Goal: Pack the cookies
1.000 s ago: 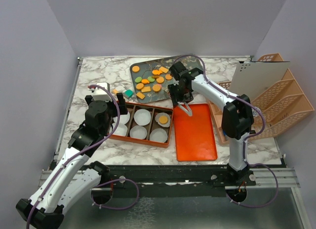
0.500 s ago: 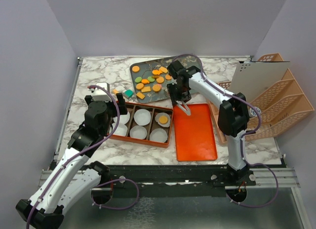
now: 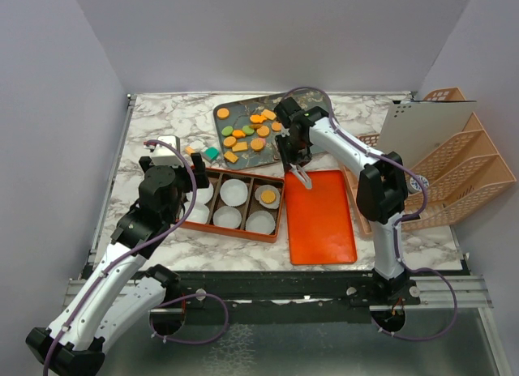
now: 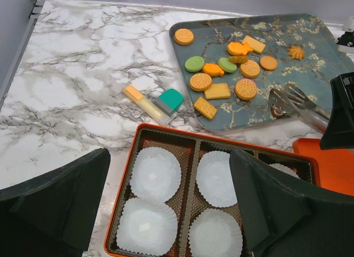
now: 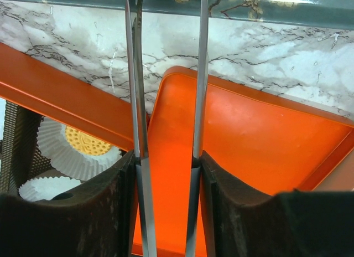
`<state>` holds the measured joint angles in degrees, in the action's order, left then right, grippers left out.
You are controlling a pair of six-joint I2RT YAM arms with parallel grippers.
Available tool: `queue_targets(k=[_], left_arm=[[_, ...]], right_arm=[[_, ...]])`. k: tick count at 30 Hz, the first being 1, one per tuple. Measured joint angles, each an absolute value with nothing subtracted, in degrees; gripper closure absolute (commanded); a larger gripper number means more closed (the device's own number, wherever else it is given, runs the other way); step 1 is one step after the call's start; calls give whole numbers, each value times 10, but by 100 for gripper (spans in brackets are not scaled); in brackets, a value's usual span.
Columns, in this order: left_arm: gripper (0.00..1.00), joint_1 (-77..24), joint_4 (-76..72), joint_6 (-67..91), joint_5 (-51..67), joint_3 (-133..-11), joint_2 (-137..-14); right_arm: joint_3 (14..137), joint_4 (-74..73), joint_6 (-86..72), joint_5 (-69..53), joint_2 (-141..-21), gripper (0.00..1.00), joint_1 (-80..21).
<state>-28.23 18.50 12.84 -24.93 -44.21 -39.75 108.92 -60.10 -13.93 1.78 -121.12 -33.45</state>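
Several cookies [image 3: 247, 133], mostly orange with a few green, lie on a blue-grey tray [image 3: 239, 110]; they also show in the left wrist view [image 4: 221, 80]. One orange cookie [image 3: 268, 196] sits in a paper cup of the orange box [image 3: 243, 234], and shows in the right wrist view [image 5: 86, 142]. My right gripper [image 3: 296, 167] [image 5: 168, 163] is shut on metal tongs [image 5: 135, 74] whose tips reach the tray's near edge [image 4: 298, 104]. My left gripper [image 3: 188, 199] [image 4: 168, 185] is open and empty above the box's left cups.
An orange lid [image 3: 320, 218] lies right of the box. Teal and yellow kitchen utensils [image 4: 168, 99] lie between tray and box. A peach file rack [image 3: 454, 165] with a white board [image 3: 422, 121] stands at the right.
My right gripper has moved a little away from me toward the tray, tongs still in it. The left arm has not moved.
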Motion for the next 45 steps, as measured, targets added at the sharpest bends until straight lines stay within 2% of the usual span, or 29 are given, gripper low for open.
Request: queue_targets(k=[2, 6, 23, 45], left_arm=[[2, -282, 185, 128, -249, -442, -397], [2, -282, 185, 128, -249, -442, -397], [2, -282, 184, 128, -249, -442, -397], [2, -283, 181, 128, -249, -442, -397]], right_arm=[[1089, -601, -139, 18, -1211, 47, -335], [1090, -604, -138, 18, -1211, 43, -335], [1154, -665, -132, 18, -1213, 38, -335], [1199, -704, -131, 15, -1258, 40, -334]])
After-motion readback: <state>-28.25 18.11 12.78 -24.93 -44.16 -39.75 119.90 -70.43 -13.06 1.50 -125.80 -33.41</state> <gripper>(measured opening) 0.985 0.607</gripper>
